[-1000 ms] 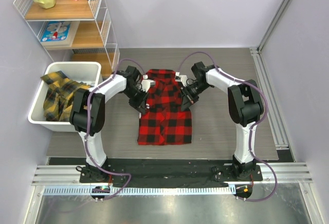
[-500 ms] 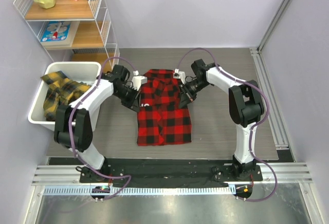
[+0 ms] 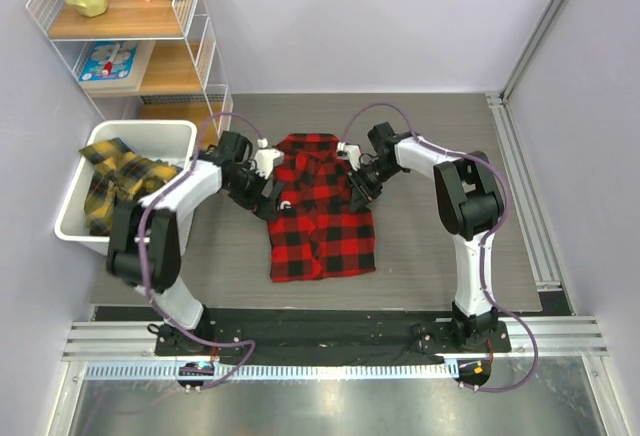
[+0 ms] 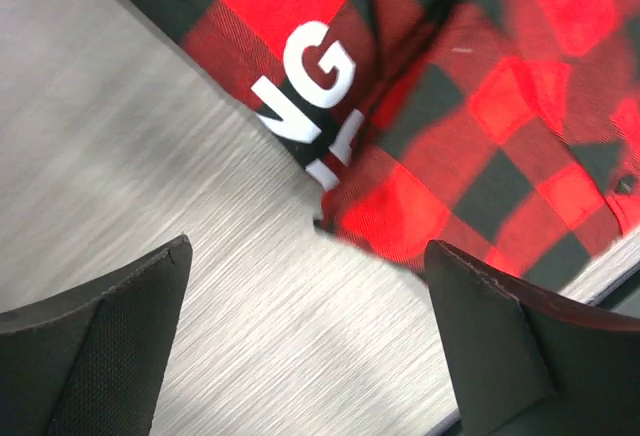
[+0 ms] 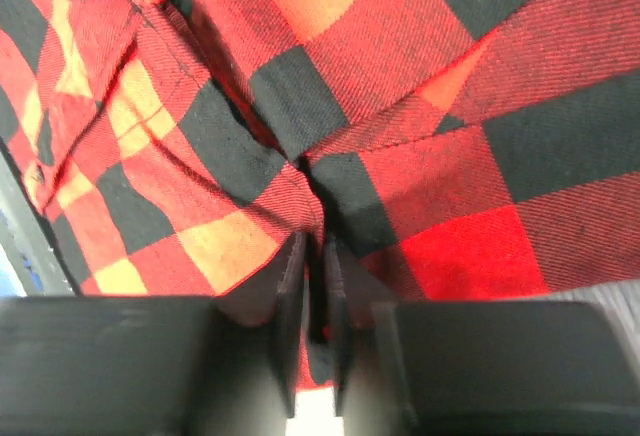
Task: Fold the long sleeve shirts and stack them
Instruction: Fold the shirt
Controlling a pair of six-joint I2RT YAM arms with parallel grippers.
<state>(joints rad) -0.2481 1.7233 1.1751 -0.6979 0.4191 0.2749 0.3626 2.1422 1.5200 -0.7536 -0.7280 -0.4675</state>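
Note:
A red-and-black long sleeve shirt (image 3: 322, 224) lies on the table with its sides folded in and its collar at the far end. White block lettering (image 4: 310, 96) shows on its left folded edge. My left gripper (image 3: 267, 199) hovers open just off that edge, over bare table, with nothing between its fingers (image 4: 120, 336). My right gripper (image 3: 357, 188) sits at the shirt's right side, jaws almost together with a fold of the red-and-black cloth (image 5: 420, 76) pinched between them. More long sleeve shirts in yellow-and-black check (image 3: 115, 184) lie heaped in a bin at the left.
The white bin (image 3: 140, 128) stands at the table's left edge. Behind it is a wire shelf (image 3: 205, 56) with a yellow mug, small boxes and a book. A metal rail (image 3: 520, 186) runs along the table's right side.
My left gripper has opened, let go of the shirt's left side and drawn off to the left, leaving the lettering showing. My right gripper has stayed on the right fold.

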